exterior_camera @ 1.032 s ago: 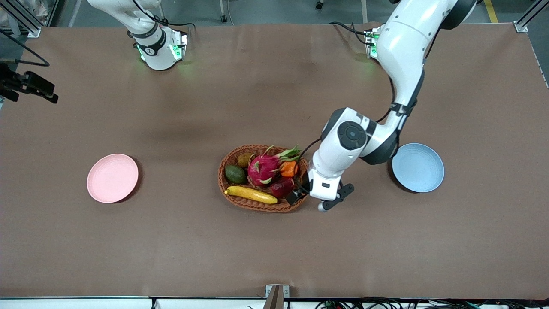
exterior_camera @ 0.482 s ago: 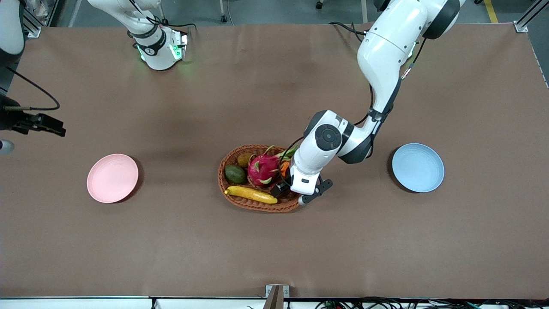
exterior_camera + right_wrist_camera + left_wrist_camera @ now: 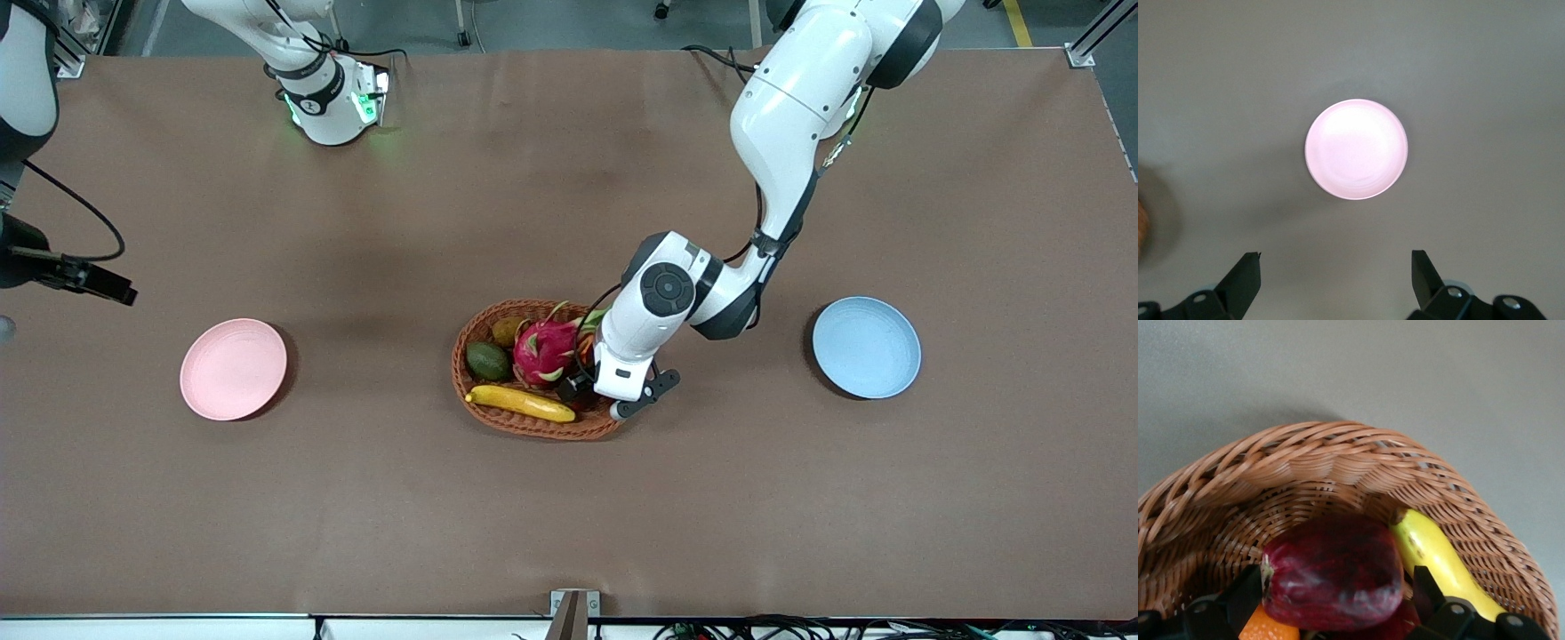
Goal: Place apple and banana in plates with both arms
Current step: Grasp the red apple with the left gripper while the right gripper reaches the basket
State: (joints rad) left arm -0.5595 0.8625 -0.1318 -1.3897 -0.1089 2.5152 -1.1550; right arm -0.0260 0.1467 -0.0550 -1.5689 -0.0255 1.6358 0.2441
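The dark red apple (image 3: 1331, 580) lies in the wicker basket (image 3: 533, 425) beside the yellow banana (image 3: 520, 403), which also shows in the left wrist view (image 3: 1431, 553). My left gripper (image 3: 1335, 583) is down in the basket, open, with one finger on each side of the apple. In the front view my left wrist hides most of the apple. The pink plate (image 3: 233, 368) is toward the right arm's end of the table and the blue plate (image 3: 866, 347) toward the left arm's end; both are bare. My right gripper (image 3: 1336, 255) is open and empty, high above the table near the pink plate (image 3: 1356, 149).
The basket also holds a magenta dragon fruit (image 3: 544, 348), a small orange fruit (image 3: 1268, 630), a green fruit (image 3: 487, 360) and a brownish fruit (image 3: 507, 331). The basket wall (image 3: 1318, 457) rises close around the apple. The brown table (image 3: 569, 533) is bare around the plates.
My left gripper has moved from beside the basket's rim into the basket, over the apple. My right arm has shifted at the table's end near the pink plate.
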